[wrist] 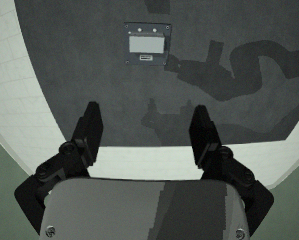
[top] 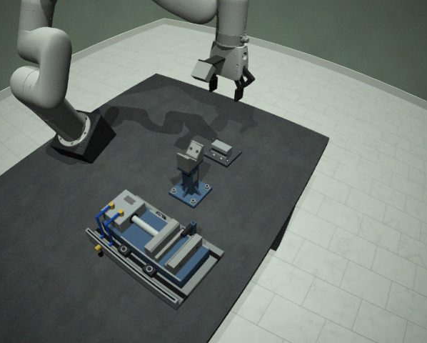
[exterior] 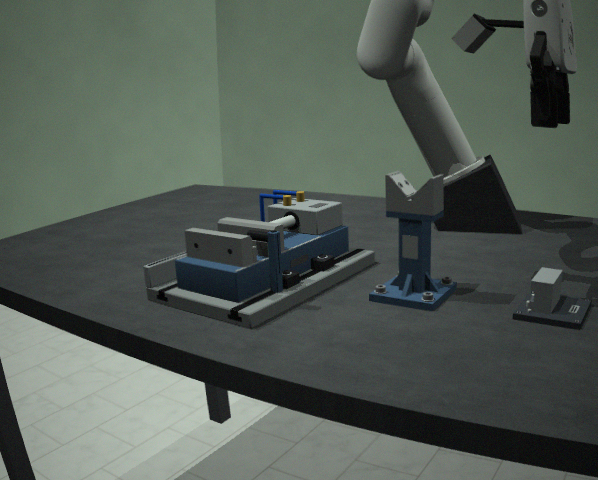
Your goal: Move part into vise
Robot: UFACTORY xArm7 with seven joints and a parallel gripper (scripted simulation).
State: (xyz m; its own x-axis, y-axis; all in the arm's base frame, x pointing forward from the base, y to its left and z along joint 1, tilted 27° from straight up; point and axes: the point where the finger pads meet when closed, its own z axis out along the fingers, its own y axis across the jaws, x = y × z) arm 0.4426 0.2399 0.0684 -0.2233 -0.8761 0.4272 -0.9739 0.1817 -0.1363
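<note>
The part [top: 221, 146], a small grey block, sits on the dark infeed plate at the far side of the mat; both show in the exterior view, the part [exterior: 545, 288] on the plate [exterior: 552, 312], and in the wrist view [wrist: 147, 44]. My gripper [top: 227, 88] [wrist: 146, 116] hangs high in the air above and beyond the part, open and empty; it also shows at the top right of the exterior view [exterior: 547, 116]. The vise [top: 158, 241] stands open near the front of the mat, with the air cylinder [top: 131, 215] at its left end and the work stop [top: 187, 231] between the jaws.
The V-block [top: 189, 155] stands on a blue pedestal [top: 190, 188] between the vise and the infeed plate, close beside the plate. The arm's base [top: 81, 136] sits at the mat's far left. The mat's right edge runs near the infeed plate.
</note>
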